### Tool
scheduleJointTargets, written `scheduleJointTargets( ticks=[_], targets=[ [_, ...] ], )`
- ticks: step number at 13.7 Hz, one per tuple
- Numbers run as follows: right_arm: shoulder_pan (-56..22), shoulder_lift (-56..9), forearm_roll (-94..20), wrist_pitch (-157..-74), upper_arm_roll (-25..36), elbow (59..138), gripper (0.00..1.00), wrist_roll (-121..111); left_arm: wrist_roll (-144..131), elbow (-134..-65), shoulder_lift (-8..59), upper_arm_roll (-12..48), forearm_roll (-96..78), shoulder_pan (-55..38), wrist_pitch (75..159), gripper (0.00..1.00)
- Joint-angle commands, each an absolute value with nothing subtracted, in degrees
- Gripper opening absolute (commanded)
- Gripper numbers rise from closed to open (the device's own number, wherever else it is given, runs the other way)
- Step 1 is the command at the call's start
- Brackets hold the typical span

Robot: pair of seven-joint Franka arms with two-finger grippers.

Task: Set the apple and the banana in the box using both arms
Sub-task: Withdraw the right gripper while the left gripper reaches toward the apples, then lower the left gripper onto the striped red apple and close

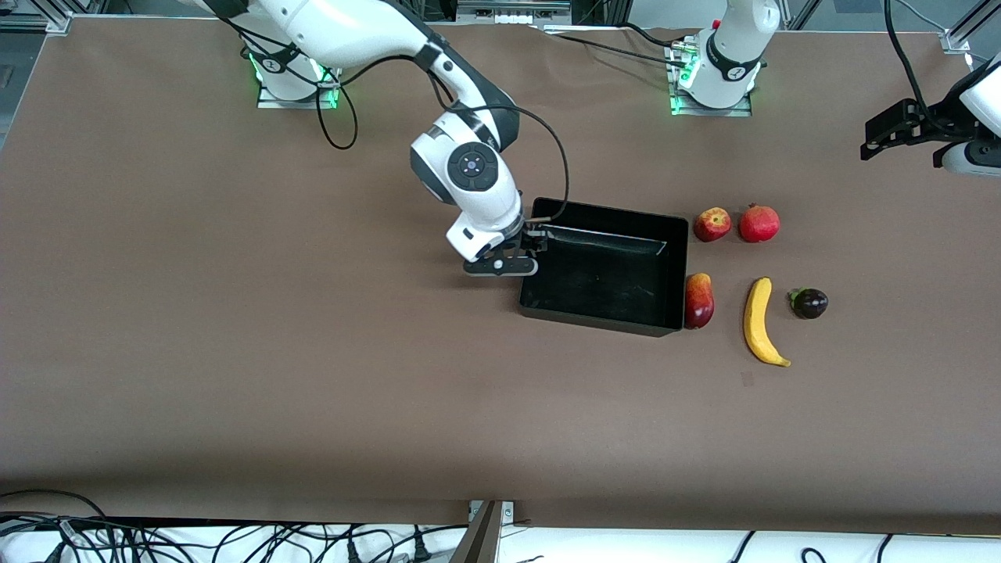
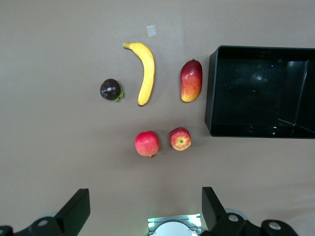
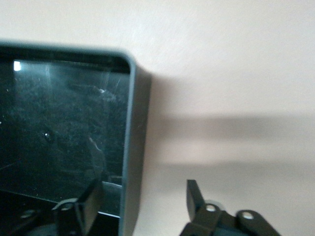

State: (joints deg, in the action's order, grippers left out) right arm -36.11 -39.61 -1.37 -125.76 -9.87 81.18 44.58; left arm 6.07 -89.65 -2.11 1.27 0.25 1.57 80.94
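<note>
The black box (image 1: 596, 321) lies mid-table and is empty. The apple (image 1: 712, 224) sits beside the box's corner toward the left arm's end, farther from the front camera than the banana (image 1: 760, 320). My right gripper (image 1: 532, 244) is open and low at the box's wall toward the right arm's end. In the right wrist view the gripper (image 3: 142, 201) straddles that wall (image 3: 132, 147), one finger inside and one outside. My left gripper (image 1: 876, 141) is open and empty, high over the table's left-arm end. Its wrist view shows the gripper (image 2: 145, 209), apple (image 2: 180, 138), banana (image 2: 144, 72) and box (image 2: 211, 98).
A uniformly red round fruit (image 1: 759, 223) sits beside the apple. A red-yellow mango (image 1: 699, 300) lies against the box wall, between box and banana. A dark purple fruit (image 1: 809, 303) sits beside the banana toward the left arm's end. The arms' bases stand along the table's farthest edge.
</note>
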Motion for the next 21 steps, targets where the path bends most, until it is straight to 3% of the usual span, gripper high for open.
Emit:
scheduleJointTargets(
  ticks=[1,4,7,9,12,14,16,18,21],
  targets=[
    [-30.4,-30.2,-1.9,-113.9,-9.6,82.0,1.00,37.2,6.5,-87.4,1.2,1.5,1.4,1.8,80.2,1.00],
    [-24.9,-24.9,-1.7,-101.1,-4.9,82.0,1.00,27.5,6.6,-87.7,2.9,2.0,1.5,1.4,80.0,1.00],
    [-24.4,-21.8,-1.6,-94.8,8.0,82.0,1.00,15.1,5.8,-91.1,2.9,3.2,1.5,1.1,80.7,1.00],
    [-24.2,-21.4,-1.9,-92.7,15.4,82.0,1.00,6.3,5.8,-98.5,0.0,3.7,1.5,1.0,85.8,1.00],
    [-22.4,-18.4,-4.1,-90.4,21.0,81.9,1.00,-3.9,5.9,-112.5,-4.2,4.3,1.4,1.0,97.5,1.00],
    [-19.4,-16.9,-4.3,-89.4,20.6,81.9,1.00,-7.6,5.8,-123.1,-6.1,5.1,1.4,1.0,107.3,1.00],
    [-11.8,-12.9,-3.5,-86.3,12.5,82.8,1.00,-7.1,5.8,-133.6,-7.3,5.2,1.3,1.0,119.6,1.00],
    [-1.2,-6.3,-3.0,-86.3,1.8,91.0,1.00,-5.6,5.7,-140.9,-6.5,5.4,1.3,0.9,127.2,1.00],
    [6.9,4.2,0.7,-97.4,-5.7,105.3,1.00,-5.2,4.1,-146.5,-1.9,6.2,1.2,0.9,138.3,1.00]
  ],
)
